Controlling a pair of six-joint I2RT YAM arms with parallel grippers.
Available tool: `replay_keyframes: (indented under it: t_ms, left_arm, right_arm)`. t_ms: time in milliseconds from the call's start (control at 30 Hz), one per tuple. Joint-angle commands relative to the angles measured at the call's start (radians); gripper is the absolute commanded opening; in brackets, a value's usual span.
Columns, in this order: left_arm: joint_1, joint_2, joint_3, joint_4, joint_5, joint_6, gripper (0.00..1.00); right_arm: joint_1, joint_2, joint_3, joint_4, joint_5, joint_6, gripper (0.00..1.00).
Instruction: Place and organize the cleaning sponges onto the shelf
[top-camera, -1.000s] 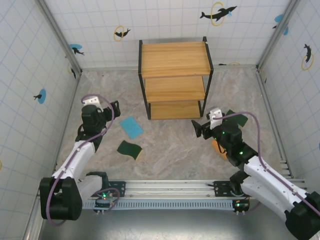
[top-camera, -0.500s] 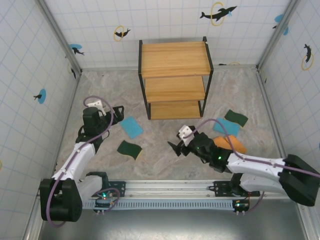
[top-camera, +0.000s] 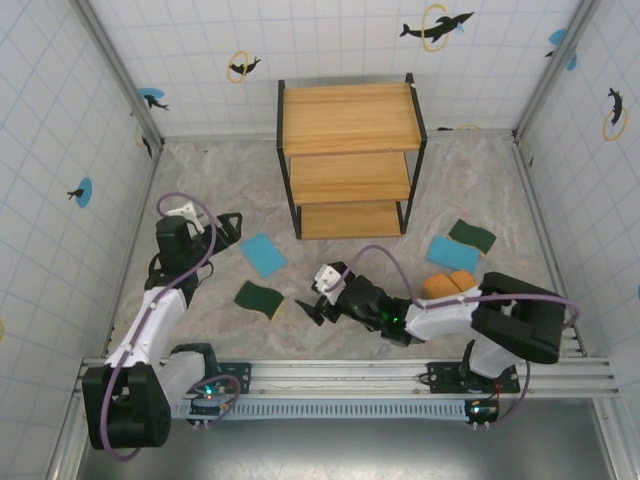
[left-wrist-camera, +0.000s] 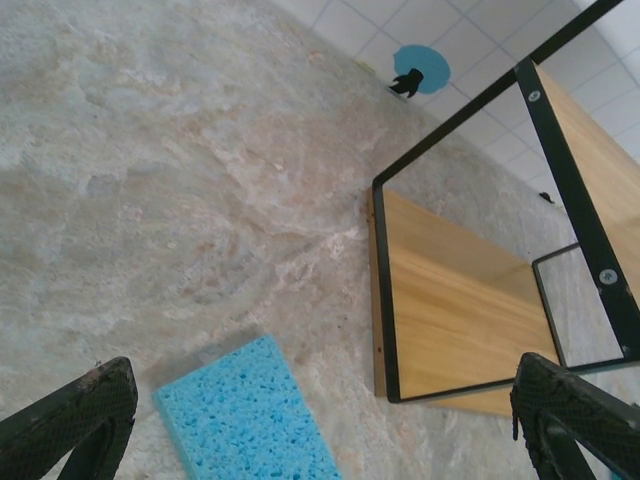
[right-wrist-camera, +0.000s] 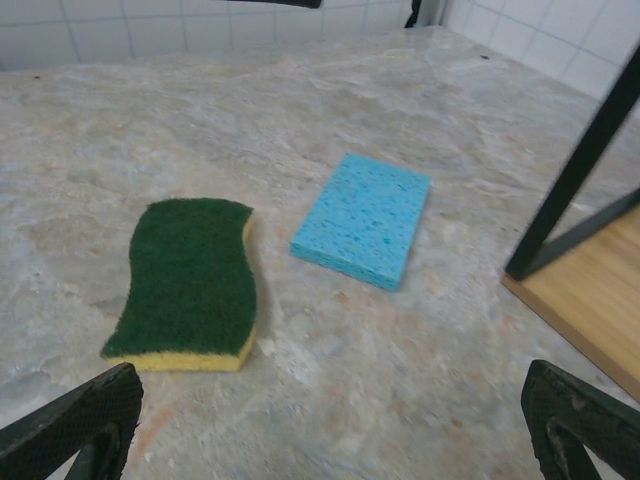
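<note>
Top external view: nearest, the right gripper (top-camera: 316, 300) hangs wide open and empty, just right of a green-and-yellow sponge (top-camera: 260, 298). Two orange sponges (top-camera: 448, 284) lie to the right. Farther, the left gripper (top-camera: 234, 228), jaws spread, faces a blue sponge (top-camera: 263, 254). Farthest stands the shelf (top-camera: 350, 118).

White arms (top-camera: 150, 318) — black joints (top-camera: 122, 400), purple cables (top-camera: 377, 248)
</note>
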Motion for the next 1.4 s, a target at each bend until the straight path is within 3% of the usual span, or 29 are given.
replay_keyframes:
  t_ms: [0, 400, 1367]
  left_arm:
    - [0.008, -0.004, 0.016, -0.004, 0.059, -0.011, 0.97]
    - [0.053, 0.056, 0.014, 0.018, 0.147, -0.035, 0.98]
    - [0.079, 0.044, 0.012, 0.010, 0.235, -0.044, 0.98]
  right_arm:
    - [0.020, 0.076, 0.062, 0.145, -0.011, 0.004, 1.00]
    - [0.059, 0.295, 0.146, 0.305, -0.047, 0.063, 1.00]
    - [0.072, 0.535, 0.242, 0.453, -0.076, 0.081, 1.00]
